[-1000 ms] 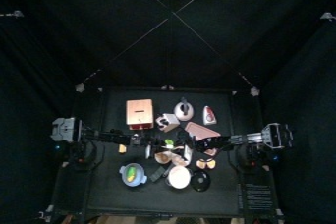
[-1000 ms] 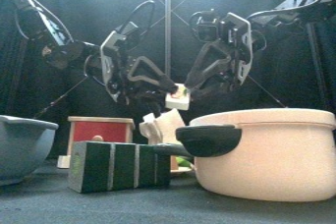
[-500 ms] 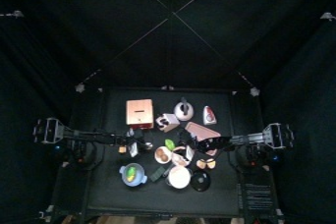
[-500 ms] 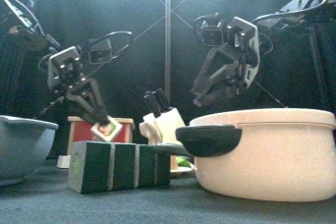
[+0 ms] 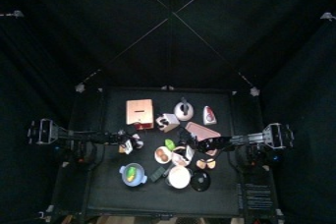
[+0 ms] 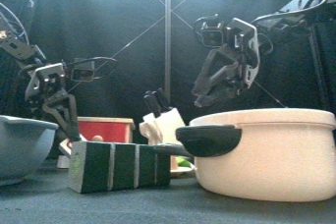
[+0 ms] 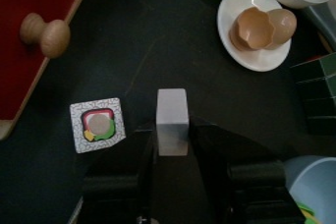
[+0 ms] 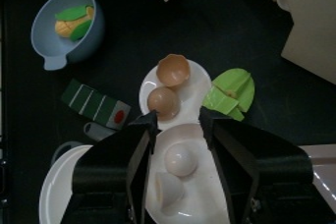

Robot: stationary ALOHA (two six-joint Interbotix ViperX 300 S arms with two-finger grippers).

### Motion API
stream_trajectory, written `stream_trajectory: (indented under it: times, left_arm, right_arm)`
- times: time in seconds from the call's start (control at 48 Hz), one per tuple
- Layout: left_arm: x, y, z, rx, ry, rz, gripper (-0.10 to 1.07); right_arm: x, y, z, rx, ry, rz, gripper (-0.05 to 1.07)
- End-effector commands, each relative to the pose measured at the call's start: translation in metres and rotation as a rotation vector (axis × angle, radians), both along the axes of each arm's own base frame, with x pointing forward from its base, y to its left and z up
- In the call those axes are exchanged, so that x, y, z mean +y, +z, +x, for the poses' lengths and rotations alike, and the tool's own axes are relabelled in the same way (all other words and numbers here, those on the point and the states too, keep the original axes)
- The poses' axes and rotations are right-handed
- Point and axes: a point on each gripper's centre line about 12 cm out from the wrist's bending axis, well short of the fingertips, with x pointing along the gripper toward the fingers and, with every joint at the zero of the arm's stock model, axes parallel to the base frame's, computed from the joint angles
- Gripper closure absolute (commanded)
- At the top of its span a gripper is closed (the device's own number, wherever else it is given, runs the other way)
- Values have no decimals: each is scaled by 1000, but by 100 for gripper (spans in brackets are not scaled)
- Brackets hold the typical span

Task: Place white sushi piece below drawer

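The white sushi piece [image 7: 172, 110], a plain white block, stands on the black table at the tips of my left gripper [image 7: 172, 155], whose jaws are closed on its near end. The red drawer [image 7: 27, 41] with its wooden knob lies close beside it. In the top view the left gripper [image 5: 128, 145] is just below the drawer [image 5: 140, 112]. In the front view it [image 6: 59, 120] hangs low next to the drawer [image 6: 105, 128]. My right gripper [image 8: 191, 154] is open and empty, held high above the table [image 6: 213, 88].
A white-edged sushi roll [image 7: 96, 127] lies between the block and the drawer. A plate of brown pieces [image 7: 260, 31] and a grey-blue bowl [image 7: 315, 184] are nearby. A big white pot [image 6: 262, 154], a striped green box [image 6: 116, 164] and a grey bowl [image 6: 20, 144] stand in front.
My left arm has swung from high over the table's middle to the left and down beside the drawer, carrying the white piece. The right arm has hardly moved.
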Motion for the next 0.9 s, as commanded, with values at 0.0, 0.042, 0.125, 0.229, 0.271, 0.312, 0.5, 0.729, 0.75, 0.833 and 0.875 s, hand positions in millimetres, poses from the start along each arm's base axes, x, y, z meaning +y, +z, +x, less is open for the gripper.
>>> stream_trajectory:
  times: [0.0, 0.042, 0.125, 0.229, 0.271, 0.312, 0.5, 0.729, 0.75, 0.833, 0.875]
  left_arm:
    - [2, 4, 4, -19, 4, 6, 23]
    - [3, 5, 4, -24, 5, 6, 20]
    - [3, 6, 5, -33, 6, 8, 15]
    - [3, 6, 6, -42, 6, 10, 11]
    - [3, 6, 6, -43, 6, 10, 11]
    - [3, 7, 6, -45, 6, 10, 11]
    - [3, 7, 7, -46, 1, 15, 11]
    - [3, 7, 7, -44, 1, 14, 11]
    - [3, 6, 6, -42, 0, 15, 11]
    - [3, 6, 6, -41, 0, 15, 11]
    - [3, 6, 5, -39, 0, 15, 11]
  right_arm:
    - [0, 13, 4, -38, 1, -1, 24]
    - [0, 12, 4, -36, 0, 0, 24]
    - [0, 11, 4, -33, 0, 0, 24]
    - [0, 11, 4, -32, -1, 2, 24]
    - [0, 11, 4, -31, 0, 0, 24]
    - [-1, 11, 4, -32, -3, 3, 24]
    - [0, 10, 4, -30, -2, 3, 24]
    - [0, 11, 6, -32, -3, 5, 24]
    - [0, 10, 5, -29, -6, 7, 24]
    - [0, 8, 5, -24, -12, 13, 24]
    - [1, 6, 3, -17, -16, 16, 24]
